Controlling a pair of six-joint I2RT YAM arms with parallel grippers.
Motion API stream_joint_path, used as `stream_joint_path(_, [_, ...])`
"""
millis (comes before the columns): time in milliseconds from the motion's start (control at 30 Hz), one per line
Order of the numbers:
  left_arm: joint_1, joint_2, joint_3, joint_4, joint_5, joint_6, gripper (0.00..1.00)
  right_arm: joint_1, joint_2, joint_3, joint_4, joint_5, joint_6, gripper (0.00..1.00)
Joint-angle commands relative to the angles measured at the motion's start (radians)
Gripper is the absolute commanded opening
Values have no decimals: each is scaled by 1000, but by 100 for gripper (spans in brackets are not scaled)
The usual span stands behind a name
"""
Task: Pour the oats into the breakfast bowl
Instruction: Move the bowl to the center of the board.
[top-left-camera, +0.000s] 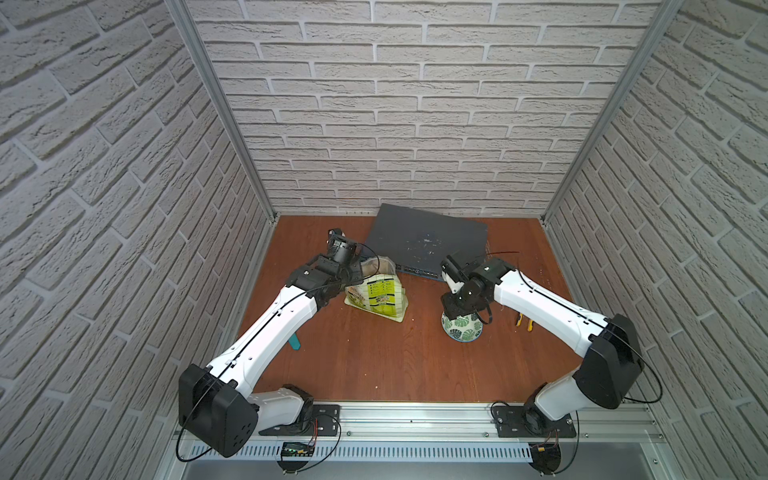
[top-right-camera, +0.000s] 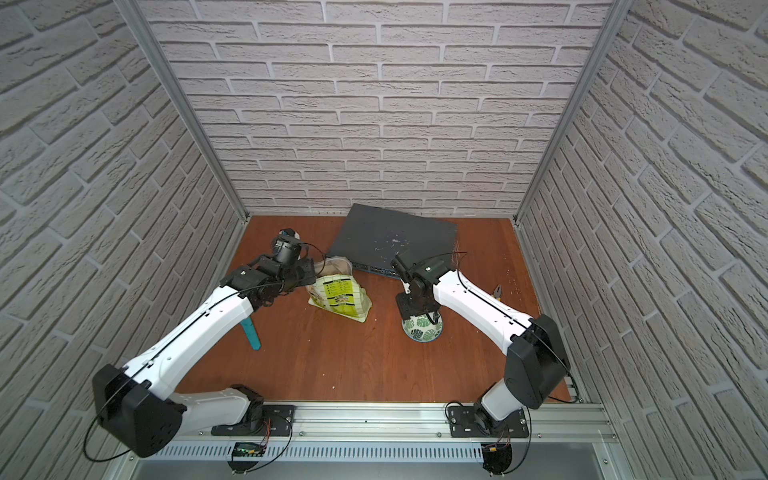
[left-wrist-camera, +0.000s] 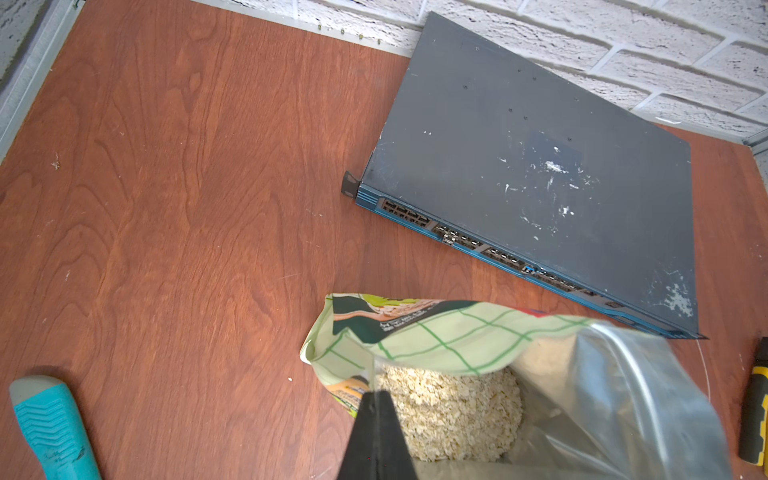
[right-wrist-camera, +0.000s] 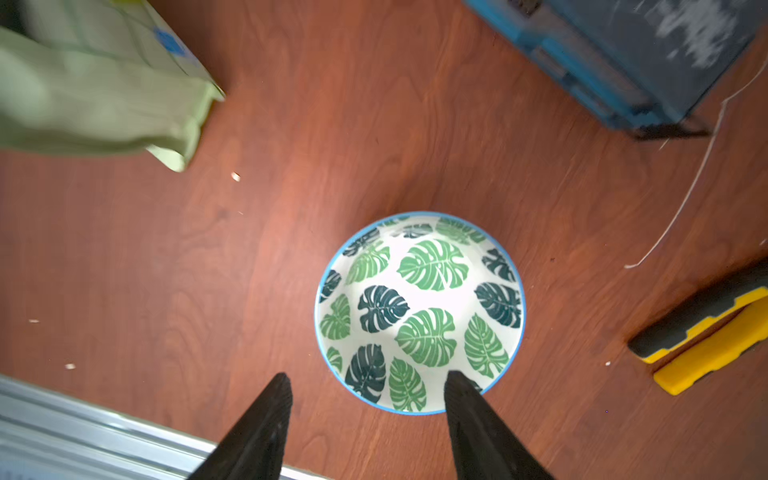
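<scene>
Two white arms with black joints

The left arm (top-left-camera: 286, 320) and right arm (top-left-camera: 536, 307) have glossy white link shells with small screw holes, bulky matte black joint housings (top-left-camera: 216, 411) and thin black cables (top-left-camera: 177, 444) looping past them. Each arm is bolted to a black base plate (top-left-camera: 320, 419). The right end effector (right-wrist-camera: 368, 376) and left end effector (left-wrist-camera: 374, 395) have tapering black fingers (right-wrist-camera: 257, 432).

- Your oats (left-wrist-camera: 453, 415): pale flakes down inside the open light green pouch (top-left-camera: 380, 297) on the counter (top-left-camera: 374, 361).
- Your breakfast bowl (right-wrist-camera: 419, 311): leaf-patterned, upright, empty, apart from the pouch.
</scene>
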Motion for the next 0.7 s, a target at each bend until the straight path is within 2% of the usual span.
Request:
stream_joint_path(0, [12, -9, -1, 36, -20, 10, 0, 23, 27, -31, 83, 44, 45, 60])
stream_joint_path(200, [12, -13, -6, 35, -17, 6, 0, 59, 109, -61, 146, 8, 51, 58])
stream_joint_path(333, [14, -17, -9, 31, -20, 6, 0, 80, 164, -72, 160, 53, 56, 52])
stream_joint_path(567, [16, -23, -10, 23, -22, 6, 0, 133, 185, -86, 172, 85, 64, 16])
stream_joint_path(667, [17, -25, -12, 23, -25, 8, 0, 179, 178, -85, 179, 62, 61, 9])
